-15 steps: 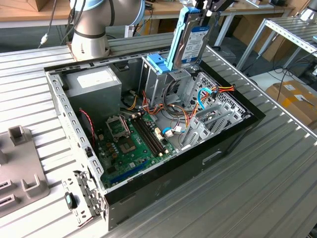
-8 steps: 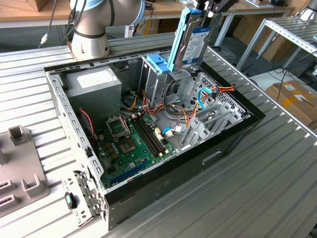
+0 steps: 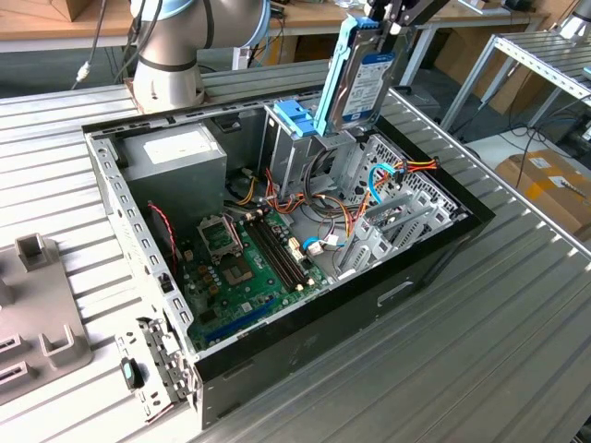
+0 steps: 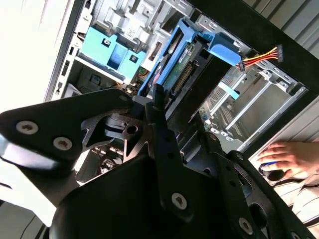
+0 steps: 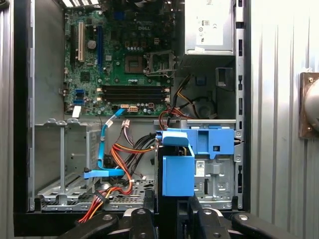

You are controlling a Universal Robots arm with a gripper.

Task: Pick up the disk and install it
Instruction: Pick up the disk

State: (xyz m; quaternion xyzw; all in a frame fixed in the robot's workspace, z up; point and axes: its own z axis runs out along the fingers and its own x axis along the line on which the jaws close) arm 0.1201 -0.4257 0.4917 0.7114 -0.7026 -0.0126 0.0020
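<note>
Disk [image 3: 362,83]: held upright with a slight tilt above the open computer case [image 3: 434,268]. Its lower end is just beside the blue bracket [image 3: 294,115] on top of the drive cage.
Gripper [image 3: 392,14]: closed on the disk's upper end, jaws pressed to its two faces.
Disk label: blue-and-white, on the face turned to the exterior view's right; the print is too small to make out.
Carrier rails: light-blue plastic running along the disk's long edges.
Power-supply box [image 3: 175,152]: grey, in the case's far corner, with a white label on top. The first wrist view [image 5: 209,27] shows this label covered in fine print.
Second wrist view: shows the disk's [image 4: 174,74] other face, a green circuit board between the blue rails, with the gripper [image 4: 148,99] clamped on it. A person's hand [image 4: 291,157] rests outside the case.
First wrist view: looks straight down, with the disk [image 5: 178,172] end-on as a blue block above the cage. The motherboard [image 5: 124,55] lies flat beyond it.
Cables [image 3: 416,166]: an orange, red and yellow bundle, loose inside the case.
Table [image 3: 480,351]: slatted metal, carrying the case.
</note>
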